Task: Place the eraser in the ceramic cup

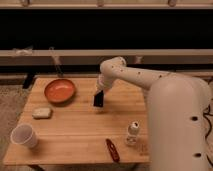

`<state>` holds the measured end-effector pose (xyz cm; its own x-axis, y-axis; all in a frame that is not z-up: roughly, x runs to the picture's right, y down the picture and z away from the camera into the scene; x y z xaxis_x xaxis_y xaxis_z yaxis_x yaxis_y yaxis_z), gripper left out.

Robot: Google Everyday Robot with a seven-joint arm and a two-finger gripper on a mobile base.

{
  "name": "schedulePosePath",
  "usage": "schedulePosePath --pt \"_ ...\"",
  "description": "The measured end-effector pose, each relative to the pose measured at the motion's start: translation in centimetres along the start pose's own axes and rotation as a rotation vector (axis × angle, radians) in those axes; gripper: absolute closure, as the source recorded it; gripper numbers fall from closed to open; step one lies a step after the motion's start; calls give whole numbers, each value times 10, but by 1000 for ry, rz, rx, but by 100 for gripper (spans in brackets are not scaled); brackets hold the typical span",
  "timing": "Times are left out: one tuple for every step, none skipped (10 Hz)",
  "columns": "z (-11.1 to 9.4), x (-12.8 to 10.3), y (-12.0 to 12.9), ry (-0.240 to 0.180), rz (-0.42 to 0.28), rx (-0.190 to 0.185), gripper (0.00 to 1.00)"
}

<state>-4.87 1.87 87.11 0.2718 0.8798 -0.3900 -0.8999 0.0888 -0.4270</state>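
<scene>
Single white robot arm (131,75) reaches in from the right of the frame and bends down to the centre of the light wooden desk (75,131). The end effector (99,94) is just right of the shallow orange bowl (60,90), pointing straight down with its tip above the desk surface. It is closed. The dark block at its tip is the gripper's own black fingers, so I read this as a gripper shut on nothing. A vertical approach would make sense, since a low flat block is best caught from above across its narrow sides.

The plain white handleless ceramic cup (23,135) stands upright at lower left, near the desk's front corner and well apart from the gripper. Its mouth is open and faces up, ready for a drop-in.

Between the two lies a pale whitish-grey rectangular pad (42,113), left of centre. A small white bottle-like figure (132,133) and a dark red-brown elongated object (112,150) sit lower right.

Judged stage: nothing grasped yet, with grasp, lift, carry and release all to come. The cup mouth is about as wide as the eraser is long, so the eraser probably needs to go in end first.
</scene>
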Motion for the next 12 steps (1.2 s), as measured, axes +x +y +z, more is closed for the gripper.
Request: schedulePosePath --pt "-8 0 22 -19 -81 -37 100" --pt "-18 5 54 -44 -190 -88 100" --pt "-29 11 80 -67 -280 -132 100" --pt "-37 17 99 -81 -342 -165 100" --pt "-43 27 131 -93 -434 -214 100" --pt "-47 34 157 -98 -503 -254 100" --pt "-50 41 183 -103 -577 -294 100" --pt "-52 46 211 -105 -648 -331 100" --pt "-55 49 250 -108 -738 -381 100" --pt "-58 50 273 -111 -792 -411 100" --pt "-63 51 294 -117 -842 -439 100" --pt "-68 52 317 -123 -892 -472 100"
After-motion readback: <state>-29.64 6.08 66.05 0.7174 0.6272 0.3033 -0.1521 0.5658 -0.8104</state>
